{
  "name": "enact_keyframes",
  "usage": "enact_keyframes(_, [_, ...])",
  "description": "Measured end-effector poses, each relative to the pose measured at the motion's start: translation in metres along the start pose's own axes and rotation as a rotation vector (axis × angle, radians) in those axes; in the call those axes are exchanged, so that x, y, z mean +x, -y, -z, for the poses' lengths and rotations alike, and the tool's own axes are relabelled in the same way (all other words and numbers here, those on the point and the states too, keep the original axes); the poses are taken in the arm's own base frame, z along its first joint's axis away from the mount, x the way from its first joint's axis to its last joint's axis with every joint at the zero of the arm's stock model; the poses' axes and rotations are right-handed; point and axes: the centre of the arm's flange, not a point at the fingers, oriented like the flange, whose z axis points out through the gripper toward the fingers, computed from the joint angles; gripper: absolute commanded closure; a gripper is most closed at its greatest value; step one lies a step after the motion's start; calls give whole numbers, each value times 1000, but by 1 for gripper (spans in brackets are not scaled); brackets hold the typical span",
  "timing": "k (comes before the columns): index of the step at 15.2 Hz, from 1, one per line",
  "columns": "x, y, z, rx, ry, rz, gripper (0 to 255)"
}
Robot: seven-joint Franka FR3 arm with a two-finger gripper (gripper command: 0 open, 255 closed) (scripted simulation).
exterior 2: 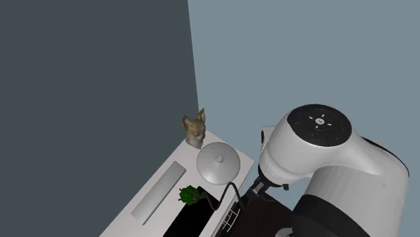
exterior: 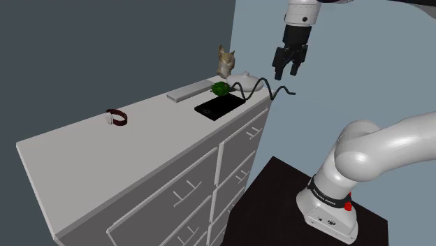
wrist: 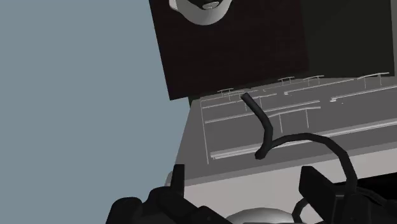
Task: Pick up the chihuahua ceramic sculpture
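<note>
The chihuahua sculpture (exterior: pixel 225 63), a tan dog head with pricked ears, stands at the far end of the white dresser top (exterior: pixel 84 150), close to the wall corner. Seen from above in the second exterior view, the chihuahua sculpture (exterior 2: pixel 194 129) sits just behind a white domed lid (exterior 2: pixel 217 163). My black gripper (exterior: pixel 288 73) hangs open and empty in the air, off the dresser's end, to the shoulder view's right of the sculpture and slightly above it. In the wrist view the gripper (wrist: pixel 248 191) has its fingers (wrist: pixel 178 184) wide apart with nothing between them.
A curly black cable (exterior: pixel 262 87) overhangs the dresser's end below the gripper. Near the sculpture lie a green object (exterior: pixel 221 88), a black tablet (exterior: pixel 219 106) and a grey flat bar (exterior: pixel 189 91). A red band (exterior: pixel 117 118) lies farther along. The dark stand (exterior: pixel 279 203) is beside the drawers.
</note>
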Motion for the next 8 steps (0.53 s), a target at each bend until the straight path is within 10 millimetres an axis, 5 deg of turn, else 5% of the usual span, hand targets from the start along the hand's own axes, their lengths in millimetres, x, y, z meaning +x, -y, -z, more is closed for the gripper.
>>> enact_keyframes(8, [48,3,-11,-42,-195,110,0])
